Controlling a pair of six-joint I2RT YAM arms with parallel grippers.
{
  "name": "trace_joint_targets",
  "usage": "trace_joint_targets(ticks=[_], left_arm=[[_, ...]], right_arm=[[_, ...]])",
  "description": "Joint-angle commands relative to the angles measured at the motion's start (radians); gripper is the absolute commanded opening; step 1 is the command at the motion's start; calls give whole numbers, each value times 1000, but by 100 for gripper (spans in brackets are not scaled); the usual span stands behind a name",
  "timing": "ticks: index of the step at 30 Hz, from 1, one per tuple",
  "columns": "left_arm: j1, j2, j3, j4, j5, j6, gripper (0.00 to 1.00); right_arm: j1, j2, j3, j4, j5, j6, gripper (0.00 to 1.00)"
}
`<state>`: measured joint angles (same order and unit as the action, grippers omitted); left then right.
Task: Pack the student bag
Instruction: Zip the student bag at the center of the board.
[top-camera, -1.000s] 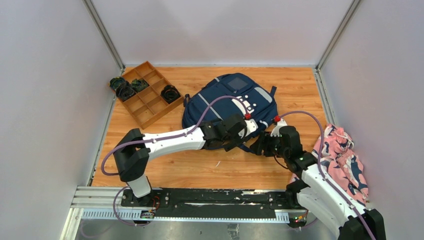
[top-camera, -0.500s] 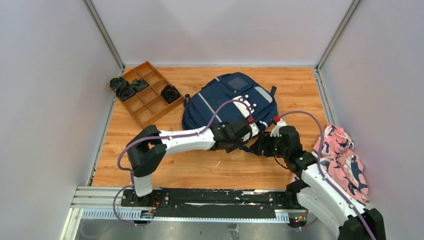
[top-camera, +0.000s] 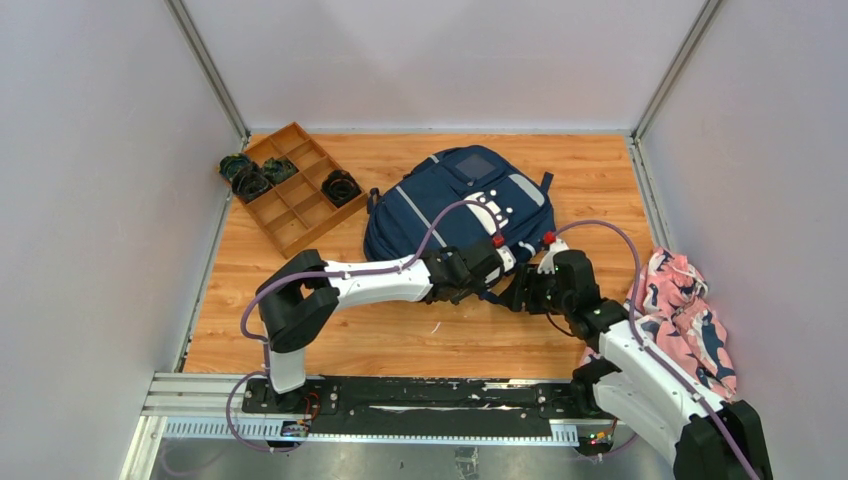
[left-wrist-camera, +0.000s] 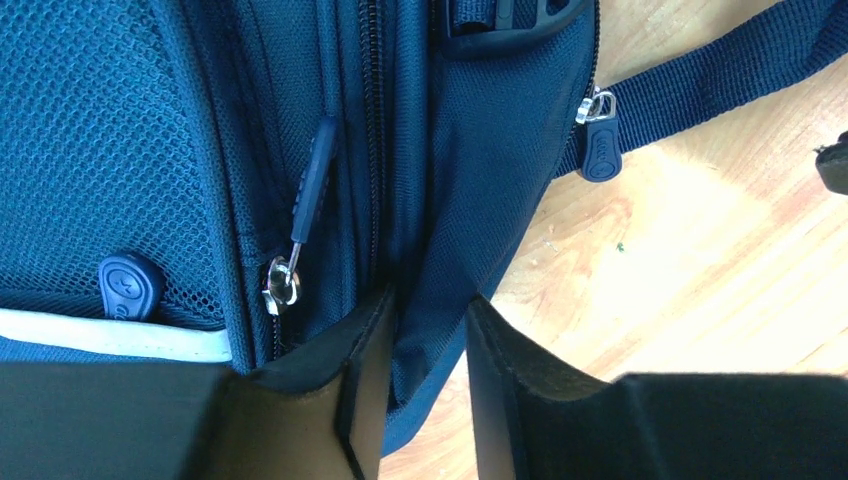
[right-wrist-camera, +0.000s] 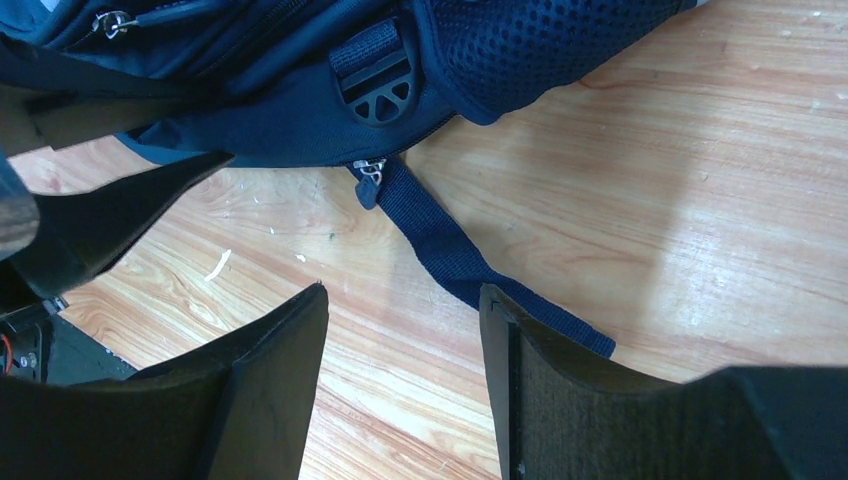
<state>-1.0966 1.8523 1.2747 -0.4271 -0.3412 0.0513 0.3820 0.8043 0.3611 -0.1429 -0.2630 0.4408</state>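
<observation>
- Navy nylon and mesh fill my left wrist view. The student bag (top-camera: 455, 200) lies flat on the wooden table (top-camera: 400, 335), toward the middle and back. Its grey square panel is at the far end and its bottom edge faces my arms.
- My left gripper (left-wrist-camera: 428, 310) is at that near edge, with a fold of the bag's navy fabric standing between its two fingers. One pad rests against the fabric, but I cannot tell whether the fold is clamped or only straddled.
- Just beside that fold sits a metal zipper slider (left-wrist-camera: 283, 283). Its dark cord pull (left-wrist-camera: 318, 170) lies along the closed zip, next to a mesh pocket (left-wrist-camera: 90, 130).
- A second zipper pull (left-wrist-camera: 600, 145) hangs at the bag's corner, where a webbing strap (left-wrist-camera: 720, 75) runs out over the wood.
- My right gripper (right-wrist-camera: 402, 295) is released. Its fingers are spread wide with nothing between them, low over the table, just beside the bag's edge and near my left gripper.
- Ahead of it is a black plastic buckle (right-wrist-camera: 378, 85) on the bag, and the strap trails across the wood toward my fingers.
- A wooden compartment tray (top-camera: 283, 215) sits at the back left, near the bag, with black cable coils (top-camera: 341, 187) in some of its compartments.
- A pink-and-navy patterned cloth (top-camera: 690, 320) lies at the right edge, beside my right arm.
</observation>
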Motion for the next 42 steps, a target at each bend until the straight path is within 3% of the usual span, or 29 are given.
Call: trace_joint_targets(ticks=[1, 7, 11, 16, 22, 42], left_arm=[[-6, -2, -10, 9, -16, -17, 32], [-5, 8, 0, 60, -161, 11, 0], [-3, -38, 31, 10, -122, 17, 0], [19, -140, 22, -9, 83, 16, 0], [45, -161, 53, -47, 199, 12, 0], [86, -153, 141, -105, 253, 38, 0]], right_arm=[[9, 16, 26, 35, -11, -4, 61], [10, 23, 23, 42, -9, -10, 61], [10, 38, 5, 74, -34, -10, 65], [8, 59, -33, 232, -90, 13, 69], [10, 157, -34, 373, -136, 30, 68], [8, 441, 38, 625, -310, -66, 65]])
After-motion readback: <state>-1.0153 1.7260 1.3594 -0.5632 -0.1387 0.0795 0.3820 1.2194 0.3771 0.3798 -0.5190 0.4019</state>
